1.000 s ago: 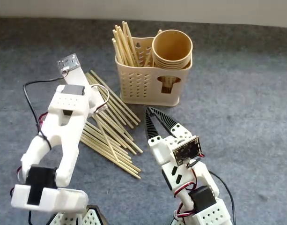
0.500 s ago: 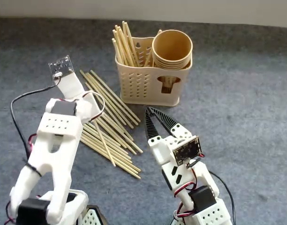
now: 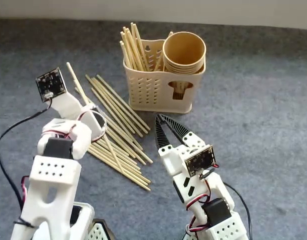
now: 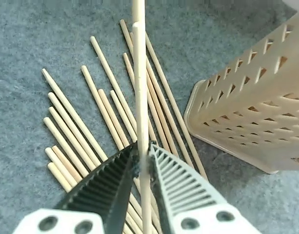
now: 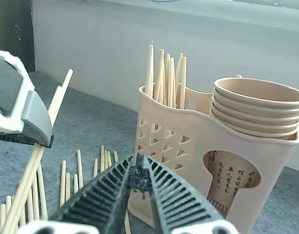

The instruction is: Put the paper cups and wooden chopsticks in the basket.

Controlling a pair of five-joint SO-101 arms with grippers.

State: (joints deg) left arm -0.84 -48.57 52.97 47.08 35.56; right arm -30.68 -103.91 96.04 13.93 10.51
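A grey carpeted table lay under everything. On it stood the left arm, its wrist raised over the loose pile, and the right arm, level and pointing toward the basket.

The basket stood upright just ahead of the right gripper, close to its tips but not touching them. From the left gripper it sat off to one side and lower, with its slotted wall turned toward the jaws.

A nested stack of paper cups filled the compartment of the basket that lay ahead of the right jaws and slightly to one side. A bundle of chopsticks stood on end in the other compartment, farther from the right jaws and nearer the left ones.

Many loose chopsticks lay roughly side by side on the carpet, directly beneath the left jaws and between them and the basket's foot.

The left jaws were pinching two chopsticks together partway along their length. They were tilted clear of the pile, one end reaching well past the fingertips and the other running back between the fingers.

The right jaws were pressed together at their tips with nothing between them, as the right wrist view showed.
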